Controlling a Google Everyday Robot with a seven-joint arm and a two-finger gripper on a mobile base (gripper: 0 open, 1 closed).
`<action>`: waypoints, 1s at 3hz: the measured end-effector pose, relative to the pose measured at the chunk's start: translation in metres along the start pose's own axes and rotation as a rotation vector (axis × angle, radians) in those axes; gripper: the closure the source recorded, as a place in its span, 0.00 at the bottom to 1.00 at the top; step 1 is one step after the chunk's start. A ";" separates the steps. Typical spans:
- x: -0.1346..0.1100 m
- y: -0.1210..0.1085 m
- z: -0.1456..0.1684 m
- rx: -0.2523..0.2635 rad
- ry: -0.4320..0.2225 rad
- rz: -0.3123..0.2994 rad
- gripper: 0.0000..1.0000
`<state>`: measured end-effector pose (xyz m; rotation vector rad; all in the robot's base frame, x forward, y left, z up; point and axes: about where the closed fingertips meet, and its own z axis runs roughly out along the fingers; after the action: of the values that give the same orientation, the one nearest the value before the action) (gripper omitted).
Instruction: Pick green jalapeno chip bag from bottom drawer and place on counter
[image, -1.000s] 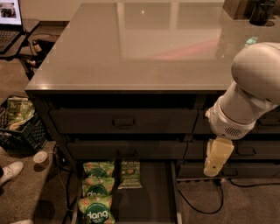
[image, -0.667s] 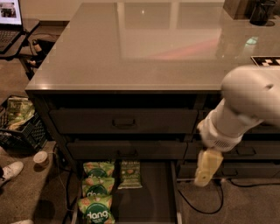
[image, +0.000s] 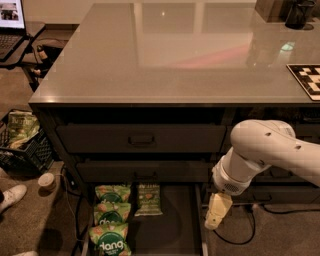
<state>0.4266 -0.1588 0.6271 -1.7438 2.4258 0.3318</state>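
Drawer (image: 172, 227) open: jalapeno bag (image: 149, 199) lies at the back, three dang bags (image: 111, 215) in a row along its left | my claw (image: 217, 214) hangs low just right of the drawer, how far open I can't tell

White "dang" on bright green bags (image: 109, 241) in bottom drawer (image: 167, 231), left of gripper (image: 213, 224)

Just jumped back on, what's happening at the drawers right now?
The robot's arm reaches down from the right, and its pincer hangs low by the right edge of the open bottom drawer. The green jalapeno chip bag lies untouched towards the back of that drawer, beside a column of three brighter dang bags on its left. Nothing has been picked yet, and no bag is on the counter.
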 end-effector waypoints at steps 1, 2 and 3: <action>0.000 0.000 0.000 0.000 0.000 0.000 0.00; -0.005 0.005 0.024 0.012 -0.021 -0.005 0.00; -0.019 0.004 0.068 0.039 -0.071 -0.029 0.00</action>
<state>0.4278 -0.1233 0.5662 -1.7189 2.3406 0.3344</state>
